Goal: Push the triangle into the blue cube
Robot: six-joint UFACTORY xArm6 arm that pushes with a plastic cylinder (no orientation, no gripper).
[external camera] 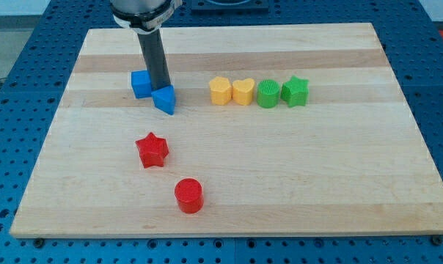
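Note:
A blue triangle (164, 100) lies on the wooden board (229, 183) at the upper left. A blue cube (140, 83) sits just to its upper left, touching it or nearly so. My tip (160, 87) comes down between them, right behind the triangle and against the cube's right side. The rod hides part of the cube's right edge.
A row stands to the right: a yellow hexagon block (220, 91), a yellow heart (242, 92), a green cylinder (268, 94) and a green star (295, 91). A red star (152, 149) and a red cylinder (188, 196) lie below the triangle.

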